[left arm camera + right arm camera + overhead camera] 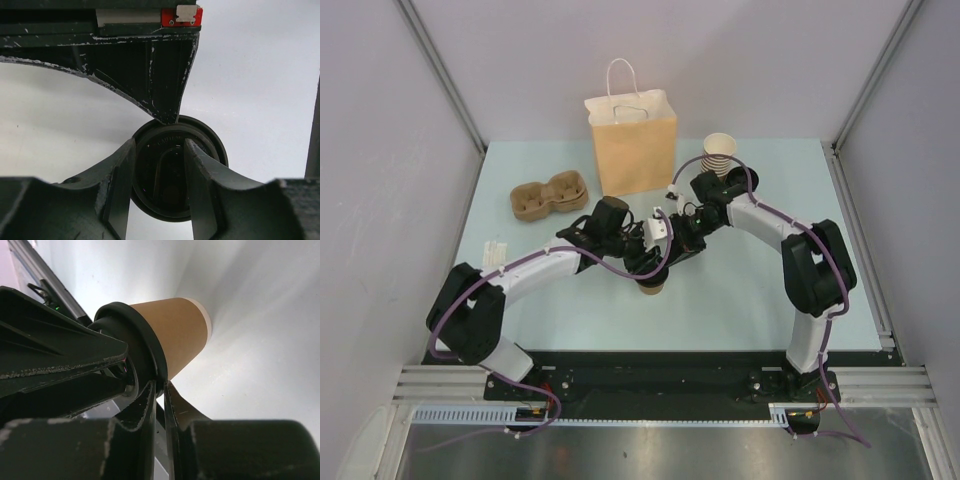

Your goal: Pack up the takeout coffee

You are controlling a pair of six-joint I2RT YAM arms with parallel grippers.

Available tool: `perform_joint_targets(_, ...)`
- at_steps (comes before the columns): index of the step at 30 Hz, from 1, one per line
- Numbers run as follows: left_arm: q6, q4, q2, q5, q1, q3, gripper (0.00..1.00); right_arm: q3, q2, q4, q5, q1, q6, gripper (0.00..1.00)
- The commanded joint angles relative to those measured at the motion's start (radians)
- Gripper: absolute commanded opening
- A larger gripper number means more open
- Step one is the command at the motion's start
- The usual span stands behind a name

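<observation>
Judging from how things lie, we think the packing is near its middle. The takeout coffee (175, 335) has its black lid on, but it is not yet in the paper bag (635, 150). The cup is over the middle of the table, well apart from the bag, which stands upright at the far side. Whether the cup rests on the table or is lifted, we cannot tell.

Both arms meet at the cup. The right gripper (159, 388) has its fingers almost together, and the rim of the lid seems pinched between their tips. The left gripper (160, 145) has its fingers apart, astride the top of the lid; we cannot tell if they press on it.

What is left, in our judgement, is to carry the cup to the bag, lower it inside upright and release it.
</observation>
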Motion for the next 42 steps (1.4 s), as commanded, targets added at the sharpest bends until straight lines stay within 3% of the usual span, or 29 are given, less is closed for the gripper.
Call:
perform_joint_targets(1, 0.034, -0.056, 0.042, -0.015, -0.007, -0.024, 0.45, -0.035, 0.081, 0.001, 0.078, 0.007, -0.05, 0.11)
perform_joint_targets(12, 0.045, -0.062, 0.039, -0.029, -0.004, -0.041, 0.43, -0.059, 0.072, 0.01, 0.095, 0.013, -0.057, 0.1)
perform_joint_targets(16, 0.02, -0.087, 0.01, -0.012, -0.004, -0.014, 0.51, -0.059, 0.03, 0.036, 0.025, 0.009, -0.033, 0.16)
perform_joint_targets(25, -0.032, -0.169, -0.033, 0.017, -0.006, 0.132, 0.57, -0.035, -0.062, 0.061, -0.046, -0.013, 0.001, 0.24)
perform_joint_targets(32, -0.104, -0.208, -0.08, 0.01, -0.006, 0.196, 0.76, -0.028, -0.073, 0.074, -0.075, -0.041, 0.016, 0.27)
perform_joint_targets(34, -0.13, -0.231, -0.108, -0.027, -0.006, 0.196, 0.89, -0.022, -0.074, 0.079, -0.083, -0.05, 0.022, 0.28)
perform_joint_targets(36, -0.141, -0.281, -0.122, -0.061, -0.006, 0.196, 1.0, -0.013, -0.079, 0.077, -0.093, -0.059, 0.032, 0.33)
perform_joint_targets(37, -0.146, -0.295, -0.131, -0.082, -0.006, 0.195, 0.99, -0.012, -0.089, 0.079, -0.101, -0.062, 0.036, 0.36)
perform_joint_targets(40, -0.143, -0.35, -0.139, -0.13, -0.006, 0.192, 0.99, 0.007, -0.116, 0.071, -0.095, -0.08, 0.027, 0.58)
perform_joint_targets(41, -0.156, -0.357, -0.14, -0.153, -0.006, 0.19, 1.0, 0.013, -0.122, 0.051, -0.087, -0.085, 0.019, 0.79)
perform_joint_targets(42, -0.164, -0.369, -0.137, -0.183, -0.006, 0.193, 0.99, 0.021, -0.129, 0.039, -0.078, -0.09, -0.002, 0.9)
